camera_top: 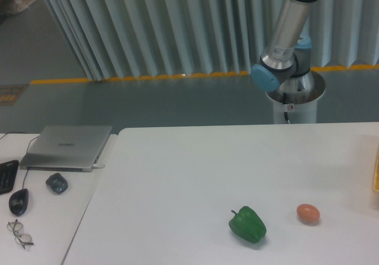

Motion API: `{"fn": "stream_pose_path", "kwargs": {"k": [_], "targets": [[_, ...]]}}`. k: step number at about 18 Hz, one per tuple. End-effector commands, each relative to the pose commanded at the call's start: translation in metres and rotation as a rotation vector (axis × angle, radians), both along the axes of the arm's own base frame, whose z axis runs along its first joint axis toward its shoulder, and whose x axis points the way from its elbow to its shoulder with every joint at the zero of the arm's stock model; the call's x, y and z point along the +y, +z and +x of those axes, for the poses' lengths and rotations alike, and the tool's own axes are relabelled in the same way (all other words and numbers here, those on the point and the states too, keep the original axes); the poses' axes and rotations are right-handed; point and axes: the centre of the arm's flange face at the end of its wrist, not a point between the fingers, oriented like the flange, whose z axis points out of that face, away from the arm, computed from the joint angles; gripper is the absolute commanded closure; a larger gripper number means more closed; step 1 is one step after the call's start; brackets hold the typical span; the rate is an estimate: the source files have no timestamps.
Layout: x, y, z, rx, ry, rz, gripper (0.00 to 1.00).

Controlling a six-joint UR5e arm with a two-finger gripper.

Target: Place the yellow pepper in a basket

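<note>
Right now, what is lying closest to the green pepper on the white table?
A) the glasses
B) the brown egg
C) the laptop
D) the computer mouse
B: the brown egg lies just right of the green pepper, apart from it; the other things lie far to the left.

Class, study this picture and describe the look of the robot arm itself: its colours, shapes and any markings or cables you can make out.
The arm is a silver-grey metal tube with light blue caps at its joints. It rises from a round, shiny metal base on a white pedestal bearing a small red-and-white sticker, with a dark cable hanging below it. The gripper is out of view.
</note>
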Motion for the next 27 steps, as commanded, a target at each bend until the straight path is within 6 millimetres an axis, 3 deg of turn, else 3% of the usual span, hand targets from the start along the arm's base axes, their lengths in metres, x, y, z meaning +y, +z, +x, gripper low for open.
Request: {"fn": "stream_pose_path", "kwargs": {"k": [4,7,9,19,23,27], "targets": [[0.026,0.009,0.013,0.009,0.047,0.012,0.00],[0.081,0.024,0.050,0.012,0.054,0.024,0.00],[0.122,0.029,0.086,0.003,0.084,0.039,0.00],[0.181,0.031,0.132,0.014,0.118,-0.030,0.00],[0.213,0.014,0.145,0.014,0.061,-0.084,0.00],[0.228,0.001,0.150,-0.005,0.031,-0.087,0.00]]}}
